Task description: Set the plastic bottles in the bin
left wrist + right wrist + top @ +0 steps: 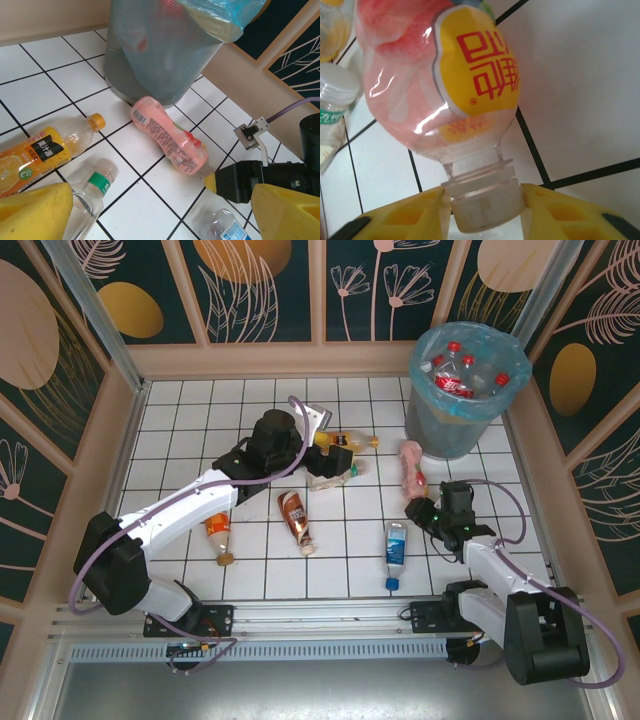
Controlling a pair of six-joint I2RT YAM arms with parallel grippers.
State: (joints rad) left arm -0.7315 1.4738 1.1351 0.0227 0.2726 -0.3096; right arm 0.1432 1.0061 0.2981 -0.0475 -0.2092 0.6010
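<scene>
Yellow fingers (400,220): those of the right gripper (485,212) were clenched from both sides on the white cap (487,207) of the pink bottle (415,75), pads touching it.
Right wrist view: gave the contact at the cap and the bottle's yellow patch with red characters, up close.
Top view: gave the layout instead, with the pink bottle lying on the white tiled table (180,440) between the right gripper and the foot of the bin (440,425).
Left wrist view: gave the bottle's full length, lying flat, its base just beside the bin and its cap end at the right gripper's tip.
Left gripper (162,210): released, fingers wide apart, high over a clear green-labelled bottle (92,192), gripping nothing.
Bin contents: several red-capped bottles (460,375) lay inside the blue bag (500,350).
Loose bottles: an orange-juice bottle (40,152) lay beside the clear one; a brown-labelled bottle (295,518), an orange-labelled bottle (219,533) and a blue-labelled bottle (396,545) lay nearer the arm bases.
Obstruction: from above, the left gripper's black body covered part of the orange-juice and clear bottles.
</scene>
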